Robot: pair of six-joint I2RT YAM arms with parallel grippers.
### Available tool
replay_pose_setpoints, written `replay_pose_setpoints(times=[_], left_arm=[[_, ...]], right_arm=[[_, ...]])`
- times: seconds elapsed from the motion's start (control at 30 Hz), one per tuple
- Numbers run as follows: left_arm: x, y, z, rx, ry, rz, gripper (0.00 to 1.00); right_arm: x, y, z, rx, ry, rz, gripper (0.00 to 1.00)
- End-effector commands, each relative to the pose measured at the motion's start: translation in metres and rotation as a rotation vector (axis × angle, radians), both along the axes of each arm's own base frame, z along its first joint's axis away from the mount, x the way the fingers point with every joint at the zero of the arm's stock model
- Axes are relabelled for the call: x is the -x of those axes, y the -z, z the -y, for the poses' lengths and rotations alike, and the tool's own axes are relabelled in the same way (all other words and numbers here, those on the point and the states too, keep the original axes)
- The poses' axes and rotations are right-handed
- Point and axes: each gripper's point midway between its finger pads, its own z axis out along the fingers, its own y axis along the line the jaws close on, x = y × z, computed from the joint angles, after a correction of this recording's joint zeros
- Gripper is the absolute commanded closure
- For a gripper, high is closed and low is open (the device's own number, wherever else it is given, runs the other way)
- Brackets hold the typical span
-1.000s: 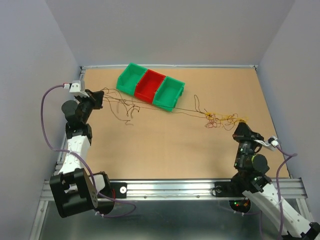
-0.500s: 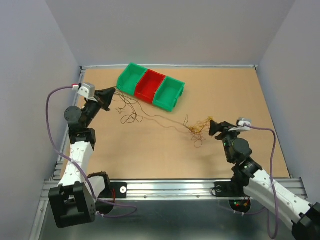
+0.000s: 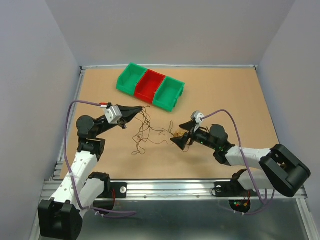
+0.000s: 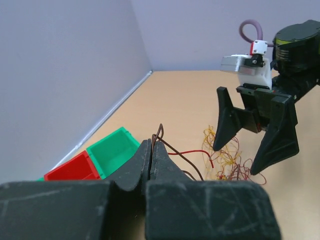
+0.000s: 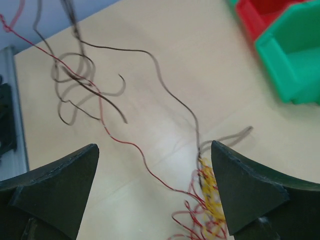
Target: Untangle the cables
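Tan surface (image 3: pixel 225 100), centre | cables (image 5: pixel 206 180) featherlight, springy, snaggy | my left claw (image 4: pixel 151 148) clamps strand ends | right claw (image 5: pixel 154 150) apart; I'd grab beside knot

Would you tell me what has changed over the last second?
Both arms swung inward toward each other. The right gripper opened and let go of the cables, which went from taut to slack loops. The left gripper stays shut on its strands; the bins have not moved.

Two green bins (image 3: pixel 130 78) (image 3: pixel 169 93), one red bin (image 3: pixel 149 85) — two pincers (image 3: pixel 140 108) (image 3: pixel 178 135)
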Motion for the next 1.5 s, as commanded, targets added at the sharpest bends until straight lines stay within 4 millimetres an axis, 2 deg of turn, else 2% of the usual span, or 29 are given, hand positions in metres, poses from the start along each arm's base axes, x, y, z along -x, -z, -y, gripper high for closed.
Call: replay_pose_setpoints(times=[0.0,0.1,0.13,0.2,0.23,0.33,0.37,0.43,0.5,0.6,0.63,0.7,0.83,0.87,0.9,0.93,1.0,1.03,1.07,1.1,1.17,1.2,1.27,1.3,1.33,1.37,1.4,1.43,1.47], left_arm=[[0.012,0.000,0.009,-0.040,0.058,0.064,0.99],[0.013,0.000,0.010,-0.043,0.067,0.052,1.00],[0.015,-0.002,0.010,-0.043,0.067,0.058,1.00],[0.020,-0.004,0.011,-0.042,0.076,0.068,1.00],[0.022,-0.005,0.011,-0.041,0.079,0.073,1.00],[0.027,-0.005,0.012,-0.042,0.089,0.082,1.00],[0.027,-0.006,0.012,-0.041,0.090,0.084,1.00],[0.028,-0.006,0.013,-0.041,0.094,0.078,1.00],[0.026,-0.007,0.012,-0.037,0.086,0.075,1.00],[0.017,-0.011,0.007,-0.017,0.024,0.066,1.00],[0.011,-0.014,0.004,-0.005,-0.014,0.066,1.00],[0.004,-0.020,-0.003,0.015,-0.079,0.073,1.00],[-0.003,-0.028,-0.015,0.053,-0.176,0.090,1.00],[-0.002,-0.031,-0.018,0.065,-0.197,0.098,1.00],[-0.003,-0.034,-0.021,0.076,-0.221,0.103,1.00],[-0.008,-0.037,-0.030,0.101,-0.279,0.110,1.00],[-0.017,-0.044,-0.045,0.154,-0.384,0.110,1.00],[-0.018,-0.047,-0.052,0.174,-0.424,0.118,1.00],[-0.021,-0.049,-0.059,0.195,-0.462,0.119,1.00],[-0.027,-0.051,-0.072,0.230,-0.542,0.114,1.00],[-0.031,-0.054,-0.085,0.264,-0.614,0.120,1.00],[-0.035,-0.054,-0.096,0.286,-0.678,0.116,1.00],[-0.041,-0.053,-0.110,0.315,-0.755,0.117,0.92],[-0.045,-0.053,-0.123,0.341,-0.830,0.110,0.77],[-0.047,-0.052,-0.131,0.352,-0.870,0.106,0.66],[-0.051,-0.051,-0.144,0.382,-0.943,0.090,0.38],[-0.053,-0.051,-0.144,0.378,-0.945,0.085,0.21],[-0.054,-0.051,-0.148,0.381,-0.968,0.082,0.08],[-0.056,-0.048,-0.144,0.357,-0.952,0.077,0.02]], right_arm=[[0.023,-0.071,-0.044,-0.138,-0.244,0.268,0.02],[0.030,-0.063,-0.067,-0.114,-0.319,0.279,0.00],[0.031,-0.052,-0.075,-0.094,-0.337,0.266,0.00],[0.027,-0.053,-0.087,-0.088,-0.351,0.284,0.00],[0.024,-0.038,-0.094,-0.066,-0.359,0.255,0.00],[0.011,-0.034,-0.109,-0.055,-0.347,0.258,0.00],[0.008,-0.020,-0.115,-0.037,-0.354,0.234,0.00],[0.003,-0.021,-0.125,-0.041,-0.366,0.236,0.00],[0.004,-0.009,-0.131,-0.028,-0.398,0.218,0.00],[0.006,-0.003,-0.138,-0.013,-0.433,0.204,0.00],[0.003,0.009,-0.138,0.037,-0.434,0.202,0.00],[-0.004,0.018,-0.139,0.083,-0.415,0.193,0.05],[0.001,0.049,-0.133,0.199,-0.457,0.149,0.08],[0.001,0.050,-0.133,0.215,-0.463,0.155,0.10],[0.001,0.053,-0.132,0.232,-0.476,0.149,0.15],[0.004,0.062,-0.128,0.270,-0.487,0.120,0.30],[0.004,0.070,-0.124,0.318,-0.485,0.096,0.49],[-0.002,0.069,-0.121,0.336,-0.451,0.095,0.73],[0.000,0.073,-0.120,0.343,-0.454,0.087,0.86],[-0.008,0.067,-0.116,0.355,-0.396,0.106,0.97],[-0.014,0.066,-0.104,0.368,-0.321,0.109,0.99],[-0.028,0.051,-0.095,0.361,-0.212,0.133,1.00],[-0.039,0.039,-0.076,0.321,-0.068,0.115,0.99],[-0.053,0.034,-0.060,0.318,0.056,0.111,0.99],[-0.056,0.002,-0.048,0.254,0.129,0.144,1.00],[-0.059,0.006,-0.025,0.250,0.240,0.108,0.99],[-0.054,-0.006,-0.019,0.213,0.249,0.116,1.00],[-0.056,-0.015,-0.004,0.194,0.324,0.121,0.99],[-0.045,-0.031,0.012,0.140,0.353,0.135,0.99]])
